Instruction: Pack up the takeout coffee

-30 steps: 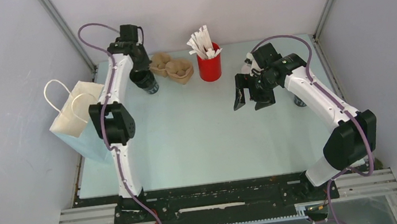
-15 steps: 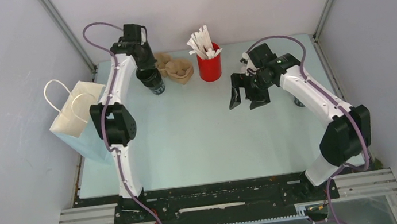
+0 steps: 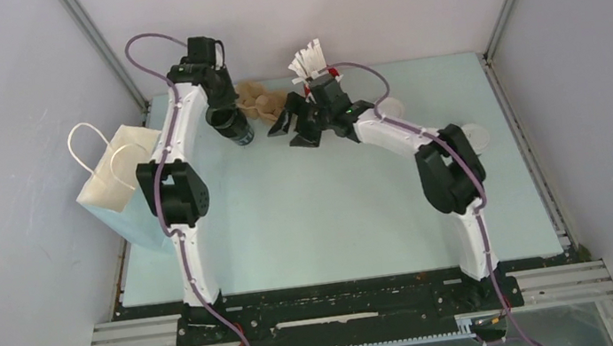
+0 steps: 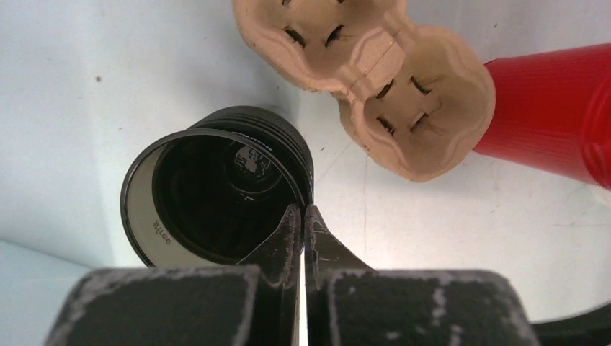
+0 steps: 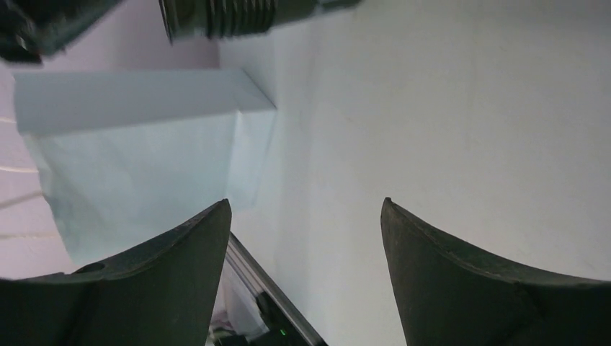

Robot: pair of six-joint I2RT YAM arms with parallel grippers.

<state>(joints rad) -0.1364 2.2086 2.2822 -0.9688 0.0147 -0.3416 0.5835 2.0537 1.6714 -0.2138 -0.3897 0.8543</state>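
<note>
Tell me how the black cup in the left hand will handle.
The black cup shows no lid or liquid, so it is probably light. The left hand pinches one spot of its thin rim, so it may flex or swing. Its ribbed side likely resists slipping.

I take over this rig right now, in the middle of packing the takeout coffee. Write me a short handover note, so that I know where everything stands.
Left gripper: shut on the rim of the lidless black cup, beside the cardboard carrier.
Right gripper: open and empty, close to the carrier.
Takeout coffee: apparently the white-lidded cup at the right side of the table, touched by neither gripper.
Paper bag: stands at the table's left edge.
Done: nothing packed; both wells of the carrier are empty.
Left: pick up the coffee and pack it.
</note>
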